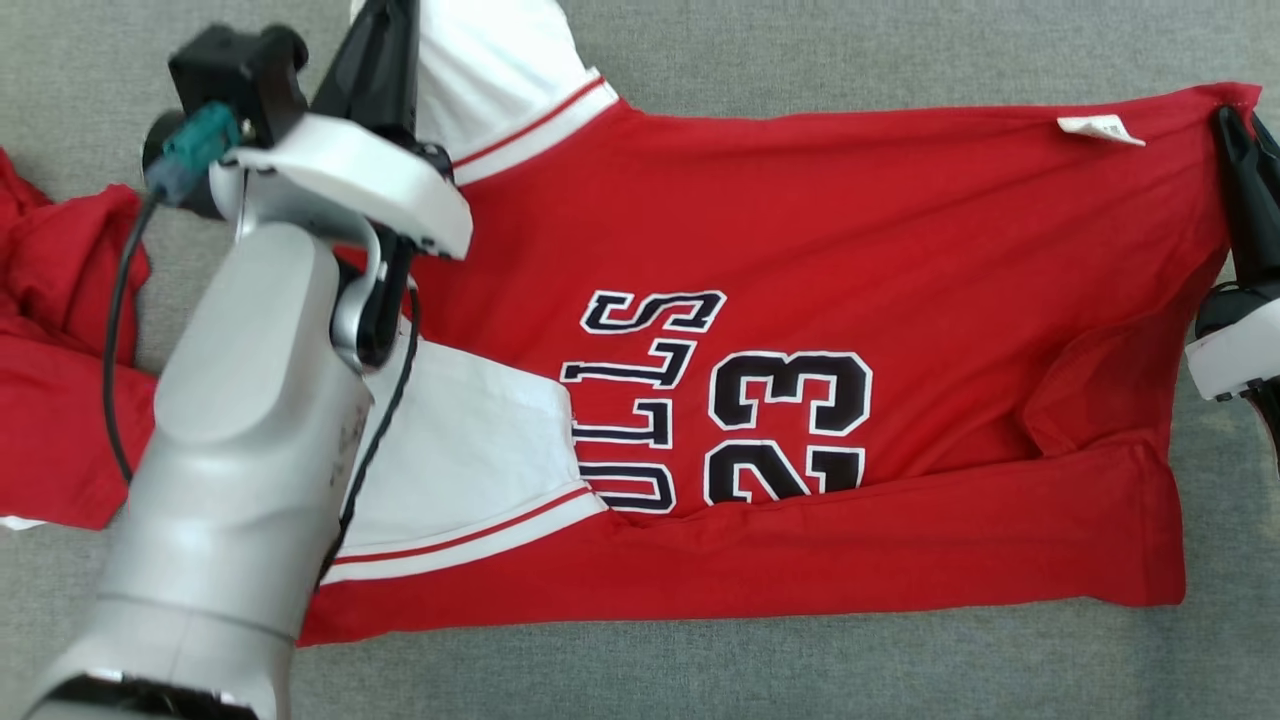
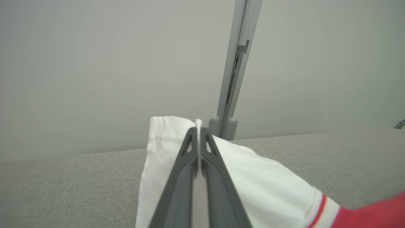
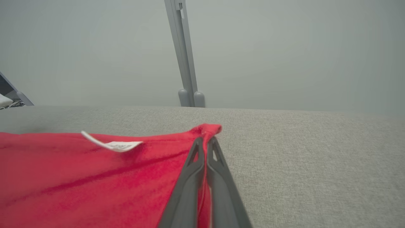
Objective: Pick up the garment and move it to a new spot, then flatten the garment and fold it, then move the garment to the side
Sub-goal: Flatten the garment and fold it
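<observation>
Got the garment laid flat, near edge folded over; gripping white sleeve with closed left gripper, hem corner with closed right gripper (remaining folds, shift aside not yet done).

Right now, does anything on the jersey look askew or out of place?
The jersey has its near edge folded over the body, hiding the bottom of the 23, and a white label sticks out near the corner pinched by the right gripper.

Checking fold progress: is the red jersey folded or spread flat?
Partly folded: one long edge of the jersey is turned over the lettering; the rest lies spread.
</observation>
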